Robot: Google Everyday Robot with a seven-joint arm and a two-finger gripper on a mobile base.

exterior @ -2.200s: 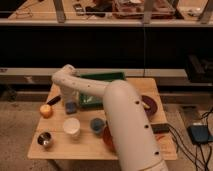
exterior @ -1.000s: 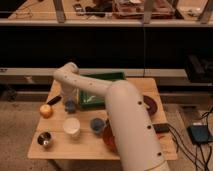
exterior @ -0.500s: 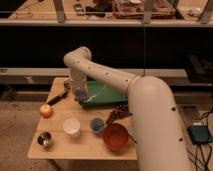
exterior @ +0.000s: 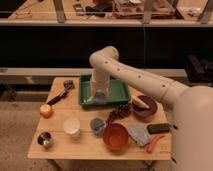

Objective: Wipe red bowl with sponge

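Light-blue sponge point(exterior: 99, 96) sits right at the tip of the gripper point(exterior: 98, 93), high over the left half of the green tray point(exterior: 120, 90). Jaw state: cannot tell, but the block is gripped and lifted, not just lying under the tip. Reading outward from the gripper: small blue cup point(exterior: 96, 124) is at 6 o'clock and the white cup point(exterior: 71, 126) at 7. The pine cone point(exterior: 119, 111) is at 4, and the purple bowl point(exterior: 145, 111) is between 3 and 4 with something yellow in it. The red bowl point(exterior: 116, 136) is at 5 o'clock by the table's front edge, well apart from the gripper, upright, with nothing visible inside it. The grey-blue pad point(exterior: 138, 134) lies just beside it at its 3 o'clock and is not the tool for this job. Progress judgement: early. The sponge is in the gripper; no contact between sponge and bowl, so wiping is not yet begun. Left to do: carry the sponge toward 5 o'clock past the blue cup and pine cone. Then lower it into the red bowl and rub the inside.
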